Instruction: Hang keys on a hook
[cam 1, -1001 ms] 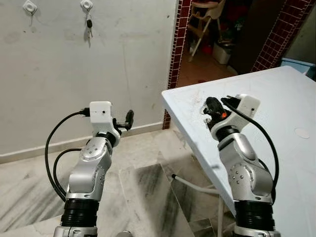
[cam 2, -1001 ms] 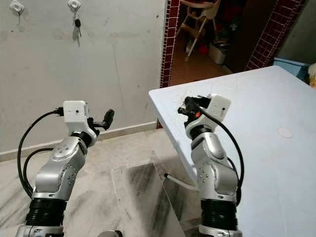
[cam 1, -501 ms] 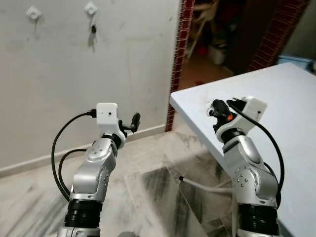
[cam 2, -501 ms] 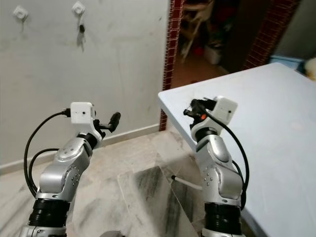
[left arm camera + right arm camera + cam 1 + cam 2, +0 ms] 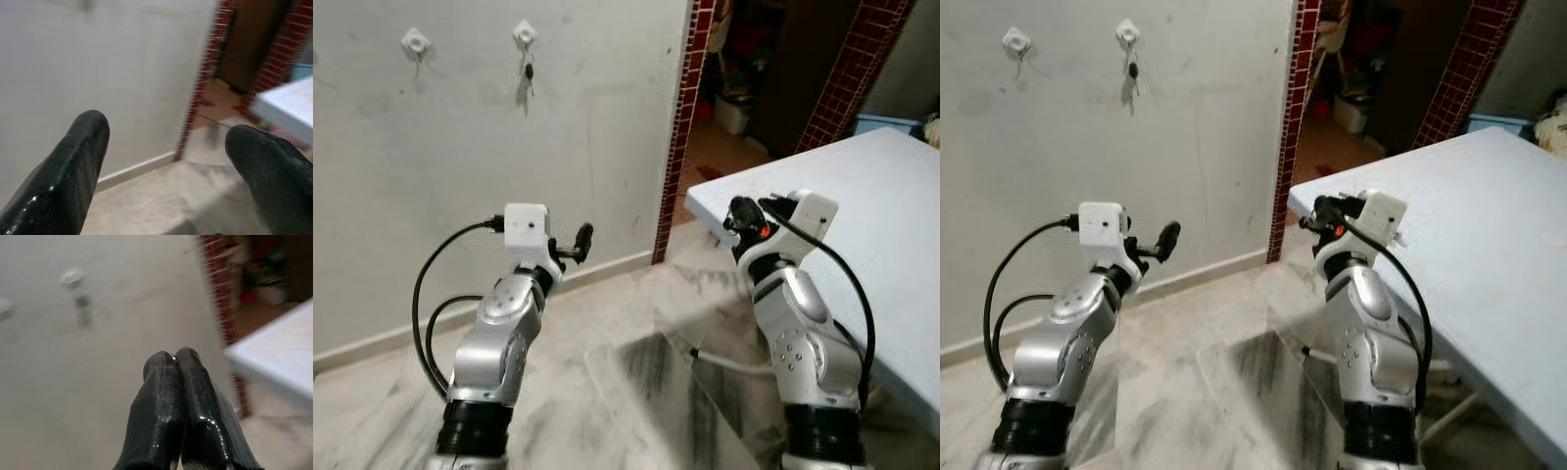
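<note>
A small dark bunch of keys (image 5: 528,72) hangs from the right one of two white wall hooks (image 5: 524,32), high on the grey wall. The other hook (image 5: 415,42) is bare. My left gripper (image 5: 579,240) is held up at chest height, well below the hooks, its black fingers (image 5: 73,161) spread open with nothing between them. My right gripper (image 5: 740,211) is raised beside the table corner, its fingertips (image 5: 173,367) pressed shut with a bit of shiny metal visible between them. In the right wrist view the hook (image 5: 72,277) and the keys (image 5: 83,303) appear blurred, far ahead.
A pale blue table (image 5: 871,196) stands to my right, its corner near the right arm. A red-tiled door frame (image 5: 685,117) opens onto a dim room behind it. Marble floor (image 5: 636,372) stretches between me and the wall.
The whole picture has shifted: hooks, door frame and table slid rightward in view, so the camera has moved. Both arms keep the same pose, and the keys stay on the hook.
</note>
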